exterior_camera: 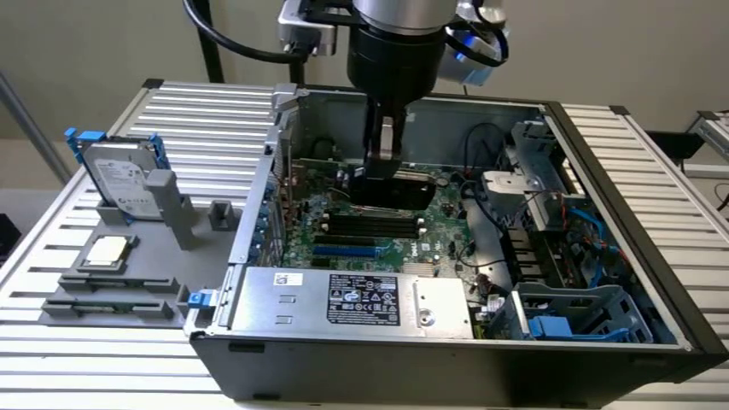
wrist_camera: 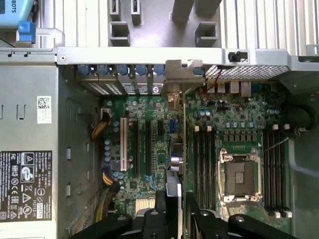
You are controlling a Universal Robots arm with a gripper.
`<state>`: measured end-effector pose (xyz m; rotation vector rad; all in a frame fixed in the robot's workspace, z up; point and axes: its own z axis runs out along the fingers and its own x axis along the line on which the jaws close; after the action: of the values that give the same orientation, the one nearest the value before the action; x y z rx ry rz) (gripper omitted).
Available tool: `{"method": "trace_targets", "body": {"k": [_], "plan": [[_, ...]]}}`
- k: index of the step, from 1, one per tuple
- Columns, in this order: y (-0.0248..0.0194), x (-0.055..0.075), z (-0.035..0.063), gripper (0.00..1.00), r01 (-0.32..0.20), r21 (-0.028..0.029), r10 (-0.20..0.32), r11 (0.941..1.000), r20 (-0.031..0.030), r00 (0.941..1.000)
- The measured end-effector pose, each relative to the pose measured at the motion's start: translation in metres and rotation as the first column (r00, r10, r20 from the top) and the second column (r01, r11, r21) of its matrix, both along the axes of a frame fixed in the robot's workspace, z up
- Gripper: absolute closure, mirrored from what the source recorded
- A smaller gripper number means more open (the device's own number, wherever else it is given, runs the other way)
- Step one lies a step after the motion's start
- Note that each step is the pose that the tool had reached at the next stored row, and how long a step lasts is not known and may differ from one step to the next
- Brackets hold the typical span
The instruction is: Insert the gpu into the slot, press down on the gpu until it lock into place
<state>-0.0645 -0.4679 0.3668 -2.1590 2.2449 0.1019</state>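
Note:
My gripper (exterior_camera: 387, 164) reaches down into the open computer case and is shut on the gpu (exterior_camera: 393, 188), a black card held on edge just above the motherboard. In the wrist view the gpu (wrist_camera: 183, 142) appears edge-on as a thin line, its silver bracket (wrist_camera: 178, 74) against the case's rear wall, and my gripper (wrist_camera: 175, 201) clamps its top edge. The blue slot (exterior_camera: 341, 252) lies on the board a little nearer the power supply than the card. Beside the card's edge, a short piece of the slot (wrist_camera: 172, 126) is visible; the rest is covered.
The grey power supply with a white label (exterior_camera: 353, 299) fills the near side of the case. Black memory slots (wrist_camera: 204, 164) and the silver processor socket (wrist_camera: 239, 174) flank the card. A hard drive with blue rails (exterior_camera: 119, 179) stands outside on the table. Cables and a drive cage (exterior_camera: 569, 316) crowd the exterior view's right.

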Motion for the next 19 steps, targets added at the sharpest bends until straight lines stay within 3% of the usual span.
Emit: {"method": "trace_targets", "body": {"k": [5, 8, 15, 19], "plan": [[-0.0010, -0.004, -0.0069, 0.74, -0.002, 0.0103, 0.002, 0.9999, 0.0117, 0.9999], [-0.0010, -0.007, -0.0117, 0.74, -0.004, 0.0133, 0.003, 0.9999, 0.0183, 0.9998], [0.0001, -0.008, -0.0246, 0.74, -0.004, 0.0151, 0.003, 0.9999, 0.0199, 0.9998], [0.0029, -0.010, -0.0318, 0.74, -0.004, 0.0154, 0.004, 0.9999, 0.0205, 0.9998]]}}
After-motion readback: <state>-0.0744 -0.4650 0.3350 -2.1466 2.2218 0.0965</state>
